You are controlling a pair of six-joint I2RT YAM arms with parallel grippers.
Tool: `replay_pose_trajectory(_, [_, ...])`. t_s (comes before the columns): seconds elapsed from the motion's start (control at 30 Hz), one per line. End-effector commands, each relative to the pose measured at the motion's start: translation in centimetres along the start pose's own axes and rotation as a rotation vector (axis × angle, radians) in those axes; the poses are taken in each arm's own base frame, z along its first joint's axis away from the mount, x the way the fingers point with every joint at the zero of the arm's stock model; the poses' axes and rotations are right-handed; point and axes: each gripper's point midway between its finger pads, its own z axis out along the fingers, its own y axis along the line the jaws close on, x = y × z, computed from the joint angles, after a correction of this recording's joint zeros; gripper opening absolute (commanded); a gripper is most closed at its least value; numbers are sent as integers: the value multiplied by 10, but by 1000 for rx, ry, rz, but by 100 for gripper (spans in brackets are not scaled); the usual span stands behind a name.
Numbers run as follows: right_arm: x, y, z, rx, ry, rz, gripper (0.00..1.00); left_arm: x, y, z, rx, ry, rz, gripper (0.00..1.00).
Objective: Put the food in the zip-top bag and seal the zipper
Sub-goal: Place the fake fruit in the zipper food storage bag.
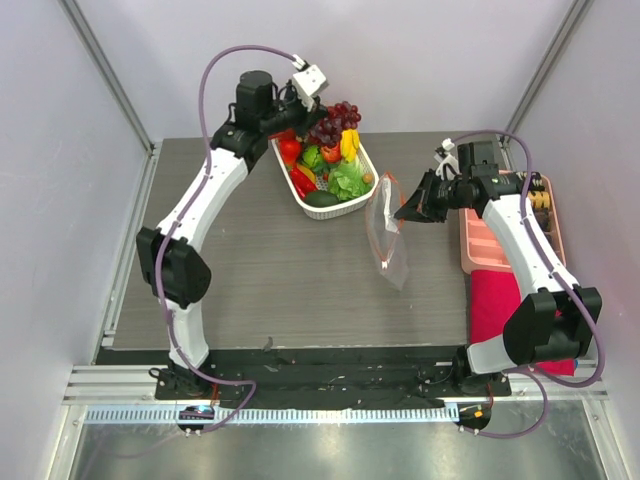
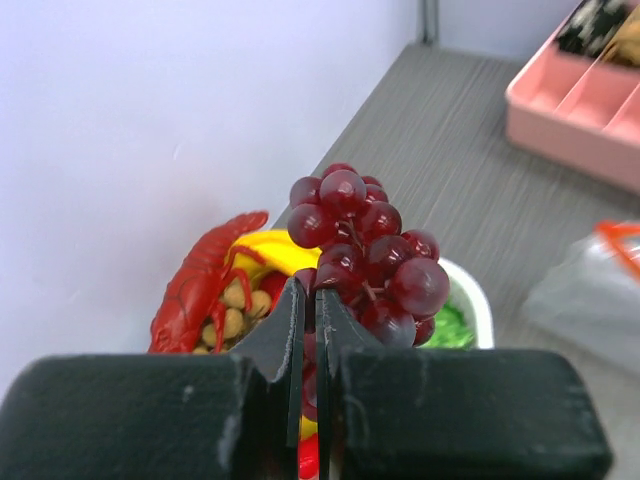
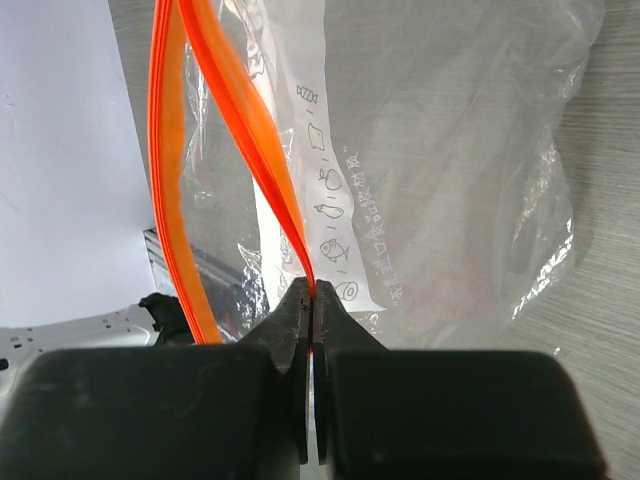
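The left gripper (image 2: 308,302) was pinched shut on the bunch of dark purple grapes (image 2: 365,250), held over the far end of the white basket (image 1: 350,206) containing the other food (image 1: 345,180). Just right of the basket, the right gripper (image 3: 313,300) was clamped on one lip of the orange zipper (image 3: 170,150), holding up the zip-top bag (image 3: 450,150) with its mouth parted. A white panel (image 3: 335,190) on the bag bore small line drawings, a fish among them, and characters too tiny to read.
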Motion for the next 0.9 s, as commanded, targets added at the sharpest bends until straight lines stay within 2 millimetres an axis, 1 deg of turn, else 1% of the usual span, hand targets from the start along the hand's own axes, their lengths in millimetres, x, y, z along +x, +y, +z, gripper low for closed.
replay_pose_trajectory(0.0, [-10,2,6,-12,-47,-8,1,-110,-17,-39,25,-234,-66,0])
replay_pose_trajectory(0.03, [-10,2,7,-13,-47,-9,1,-121,-28,-43,48,-252,-85,0])
replay_pose_trajectory(0.1, [-9,-1,9,-11,-44,2,1,-130,-41,-47,69,-269,-156,0])
replay_pose_trajectory(0.13, [-9,0,9,-14,-44,6,1,-139,-45,-52,74,-284,-175,0])
replay_pose_trajectory(0.17, [-9,0,10,-16,-44,10,1,-145,-58,-52,100,-293,-243,0])
replay_pose_trajectory(0.2, [-10,1,10,-19,-48,12,1,-145,-64,-51,106,-295,-275,0])
replay_pose_trajectory(0.23, [-10,1,10,-21,-49,13,1,-150,-70,-55,119,-304,-297,0])
replay_pose_trajectory(0.27, [-9,2,10,-22,-46,14,1,-154,-84,-54,148,-307,-322,0])
replay_pose_trajectory(0.3, [-10,2,10,-24,-48,15,1,-152,-94,-53,166,-303,-357,0])
replay_pose_trajectory(0.37, [-10,2,10,-25,-47,17,1,-157,-109,-55,189,-307,-399,0])
replay_pose_trajectory(0.4, [-10,3,10,-28,-46,15,1,-152,-124,-51,222,-289,-444,0])
replay_pose_trajectory(0.47, [-9,3,10,-30,-44,12,1,-153,-137,-51,246,-291,-484,0])
replay_pose_trajectory(0.5, [-9,4,9,-32,-45,14,1,-143,-150,-47,271,-264,-519,0])
replay_pose_trajectory(0.57, [-9,4,10,-35,-43,12,1,-134,-164,-44,293,-239,-568,0])
replay_pose_trajectory(0.6, [-9,3,10,-35,-41,17,1,-124,-174,-42,303,-225,-581,0])
replay_pose_trajectory(0.67, [-8,6,9,-44,-39,21,1,-111,-181,-38,297,-202,-602,0])
replay_pose_trajectory(0.7, [-7,6,8,-48,-36,22,1,-92,-186,-34,291,-166,-623,0])
replay_pose_trajectory(0.77, [-7,7,7,-56,-34,31,1,-75,-192,-31,285,-134,-645,0])
replay_pose_trajectory(0.8, [-6,7,6,-59,-32,35,1,-57,-196,-28,276,-95,-656,0])
replay_pose_trajectory(0.83, [-6,7,5,-63,-34,39,1,-49,-195,-27,257,-78,-657,0])
replay_pose_trajectory(0.87, [-7,5,3,-63,-36,45,1,-35,-197,-28,245,-42,-640,0])
